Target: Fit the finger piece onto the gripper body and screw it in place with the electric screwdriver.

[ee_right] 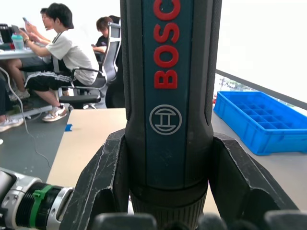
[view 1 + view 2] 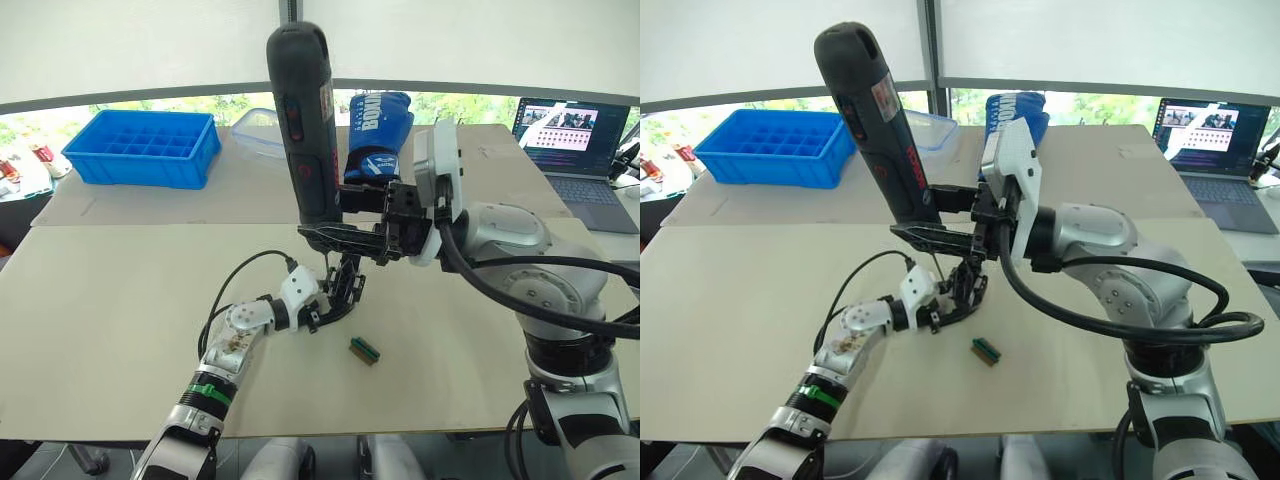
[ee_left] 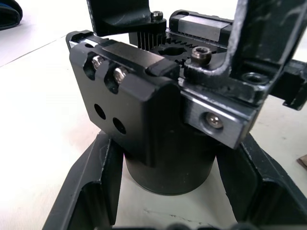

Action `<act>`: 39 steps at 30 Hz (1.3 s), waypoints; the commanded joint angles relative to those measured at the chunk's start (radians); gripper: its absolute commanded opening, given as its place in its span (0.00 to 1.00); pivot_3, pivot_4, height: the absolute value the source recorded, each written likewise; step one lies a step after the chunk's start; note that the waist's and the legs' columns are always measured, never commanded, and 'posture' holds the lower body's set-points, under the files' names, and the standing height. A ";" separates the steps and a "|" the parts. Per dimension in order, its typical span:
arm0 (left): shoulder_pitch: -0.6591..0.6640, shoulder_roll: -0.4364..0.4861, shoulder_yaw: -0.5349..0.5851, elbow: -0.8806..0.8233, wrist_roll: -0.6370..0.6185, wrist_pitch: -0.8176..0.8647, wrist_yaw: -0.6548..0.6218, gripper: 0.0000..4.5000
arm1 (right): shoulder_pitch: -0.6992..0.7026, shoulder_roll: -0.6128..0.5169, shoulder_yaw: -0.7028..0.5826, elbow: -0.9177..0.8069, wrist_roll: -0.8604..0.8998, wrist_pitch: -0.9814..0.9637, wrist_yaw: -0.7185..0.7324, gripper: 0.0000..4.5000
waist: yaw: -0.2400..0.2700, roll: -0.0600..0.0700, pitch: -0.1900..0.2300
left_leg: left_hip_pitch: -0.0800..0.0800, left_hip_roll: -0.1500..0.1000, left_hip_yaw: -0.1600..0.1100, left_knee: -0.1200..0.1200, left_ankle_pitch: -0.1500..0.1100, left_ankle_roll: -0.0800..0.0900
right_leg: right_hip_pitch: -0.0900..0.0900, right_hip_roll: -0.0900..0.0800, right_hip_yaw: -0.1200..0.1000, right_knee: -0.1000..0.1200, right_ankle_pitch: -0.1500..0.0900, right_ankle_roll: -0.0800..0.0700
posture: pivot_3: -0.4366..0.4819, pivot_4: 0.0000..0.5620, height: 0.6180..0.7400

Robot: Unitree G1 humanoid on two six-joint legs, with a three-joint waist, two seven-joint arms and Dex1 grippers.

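Left gripper (image 2: 335, 300) first: we are clamping the gripper body (image 3: 163, 120) between both black fingers, low on its round base, and we are holding it on the table (image 2: 120, 330) just ahead of our left wrist; from the left wrist view we are looking at its top face, where screw heads and the toothed slide are showing, and the dark upright parts rising from it may include the finger piece, though we cannot tell whether that piece is seated or where exactly it is sitting; higher up, we are carrying the electric screwdriver (image 2: 305, 130) in the right gripper (image 2: 940, 235), whose fingers are closed around the lower barrel near the collar; its long axis is running close to vertical with the butt leaning a little toward our left, and its thin metal bit (image 2: 327, 268) is pointing down at the body, directly above it and very near its top; whether the tip is touching a screw we cannot tell; so the relation we are working from is plain: target straight below the bit, along the tool's own axis, with the right arm the one to drive and the left only steadying; we judge the coming move needs a short descent in line with a screw head; beside the body, to the right, a small green-and-brown block (image 2: 364, 350) is lying apart on the table.
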 commanded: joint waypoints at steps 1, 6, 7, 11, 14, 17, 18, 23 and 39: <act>-0.018 0.000 0.008 0.002 -0.008 -0.010 0.000 0.51 | -0.017 0.018 -0.031 -0.010 -0.031 -0.052 0.020 0.42 | -0.001 0.000 0.000 | 0.000 0.000 0.000 0.000 0.000 0.000 | 0.000 0.000 0.000 0.000 0.000 0.000 | 0.48 0.27 1.00; -0.016 0.004 0.008 -0.002 -0.013 -0.010 -0.005 0.51 | -0.012 0.041 -0.032 0.005 -0.068 -0.057 0.039 0.42 | -0.003 0.000 0.000 | 0.000 0.000 0.000 0.000 0.000 0.000 | 0.000 0.000 0.000 0.000 0.000 0.000 | 0.48 0.27 1.00; -0.015 0.005 0.009 -0.003 -0.013 -0.010 -0.006 0.51 | -0.010 0.045 -0.032 0.008 -0.076 -0.058 0.042 0.42 | -0.003 0.000 0.000 | 0.000 0.000 0.000 0.000 0.000 0.000 | 0.000 0.000 0.000 0.000 0.000 0.000 | 0.48 0.27 1.00; -0.016 0.007 0.011 -0.003 -0.015 -0.009 -0.008 0.51 | -0.001 0.057 -0.032 0.019 -0.101 -0.059 0.051 0.42 | -0.005 0.000 0.000 | 0.000 0.000 0.000 0.000 0.000 0.000 | 0.000 0.000 0.000 0.000 0.000 0.000 | 0.48 0.27 1.00; -0.018 0.007 0.012 -0.007 -0.017 -0.005 -0.006 0.51 | 0.005 0.064 -0.035 0.020 -0.114 -0.059 0.058 0.42 | -0.006 0.000 0.000 | 0.000 0.000 0.000 0.000 0.000 0.000 | 0.000 0.000 0.000 0.000 0.000 0.000 | 0.48 0.27 1.00; -0.016 0.007 0.012 -0.010 -0.018 -0.005 -0.005 0.51 | 0.006 0.070 -0.037 0.022 -0.123 -0.058 0.064 0.42 | -0.007 0.000 0.000 | 0.000 0.000 0.000 0.000 0.000 0.000 | 0.000 0.000 0.000 0.000 0.000 0.000 | 0.48 0.27 1.00; -0.015 0.008 0.012 -0.011 -0.019 -0.005 -0.006 0.51 | 0.005 0.071 -0.036 0.023 -0.126 -0.058 0.065 0.42 | -0.007 0.000 0.000 | 0.000 0.000 0.000 0.000 0.000 0.000 | 0.000 0.000 0.000 0.000 0.000 0.000 | 0.48 0.27 1.00; -0.013 0.008 0.012 -0.012 -0.020 -0.006 -0.008 0.51 | 0.008 0.081 -0.031 0.029 -0.151 -0.065 0.080 0.42 | -0.007 0.000 0.000 | 0.000 0.000 0.000 0.000 0.000 0.000 | 0.000 0.000 0.000 0.000 0.000 0.000 | 0.48 0.27 1.00; -0.015 0.009 0.012 -0.023 -0.028 -0.007 -0.007 0.51 | 0.061 0.105 -0.020 0.032 -0.202 -0.094 0.101 0.42 | -0.008 0.000 0.000 | 0.000 0.000 0.000 0.000 0.000 0.000 | -0.001 0.001 0.000 0.000 0.000 0.000 | 0.48 0.27 1.00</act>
